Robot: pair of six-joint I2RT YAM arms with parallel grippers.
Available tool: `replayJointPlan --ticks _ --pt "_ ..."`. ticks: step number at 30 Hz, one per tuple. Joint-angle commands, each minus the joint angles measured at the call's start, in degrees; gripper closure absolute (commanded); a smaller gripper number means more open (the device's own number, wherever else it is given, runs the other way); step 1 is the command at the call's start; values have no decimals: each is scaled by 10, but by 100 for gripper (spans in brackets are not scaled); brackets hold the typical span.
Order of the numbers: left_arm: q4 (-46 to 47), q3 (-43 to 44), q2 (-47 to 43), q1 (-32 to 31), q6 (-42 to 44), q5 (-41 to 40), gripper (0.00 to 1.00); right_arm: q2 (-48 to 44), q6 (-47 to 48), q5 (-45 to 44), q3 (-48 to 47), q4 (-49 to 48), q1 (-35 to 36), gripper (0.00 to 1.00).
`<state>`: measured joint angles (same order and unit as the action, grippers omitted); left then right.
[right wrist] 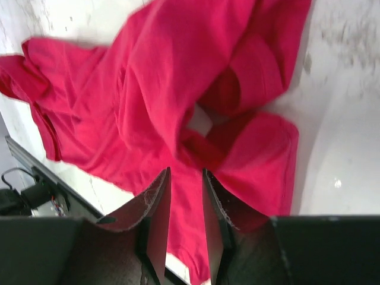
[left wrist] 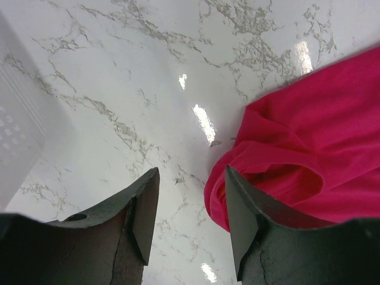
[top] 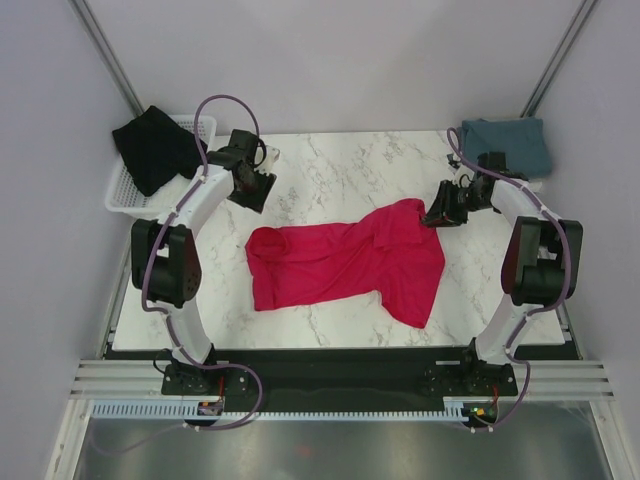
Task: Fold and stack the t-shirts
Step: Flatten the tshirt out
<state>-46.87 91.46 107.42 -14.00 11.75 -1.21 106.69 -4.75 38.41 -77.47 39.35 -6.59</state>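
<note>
The crimson red t-shirt (top: 340, 262) lies crumpled across the middle of the marble table (top: 330, 170). My right gripper (top: 437, 215) is at its far right corner; in the right wrist view its jaws (right wrist: 186, 171) stand narrowly apart with nothing between them. My left gripper (top: 250, 188) hangs open and empty above bare marble left of the shirt; in the left wrist view (left wrist: 192, 172) the shirt's edge (left wrist: 309, 148) lies just beside the right finger. The black t-shirt (top: 152, 148) is draped over the basket. The blue-grey t-shirt (top: 510, 145) sits folded at the far right corner.
A white wire basket (top: 122, 190) stands on the table's far left corner, and its side shows in the left wrist view (left wrist: 18, 119). A black strip and metal rails run along the near edge by the arm bases.
</note>
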Motion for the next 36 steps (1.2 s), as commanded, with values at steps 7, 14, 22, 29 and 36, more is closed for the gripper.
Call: replayJointPlan --ticks 7,14,22,29,36 --pt "0 10 -26 -2 -14 22 45 -78 66 26 33 43 -10 66" --pt "0 11 -31 -2 -14 24 45 -70 83 34 73 42 -11 65" --pt "3 -8 -48 -1 -9 13 46 -28 78 25 74 1 -11 64" --pt "6 -27 -56 -1 -6 14 46 5 73 25 54 -14 -11 63" --pt "11 -31 -54 -1 -6 0 45 26 49 39 49 -47 6 63"
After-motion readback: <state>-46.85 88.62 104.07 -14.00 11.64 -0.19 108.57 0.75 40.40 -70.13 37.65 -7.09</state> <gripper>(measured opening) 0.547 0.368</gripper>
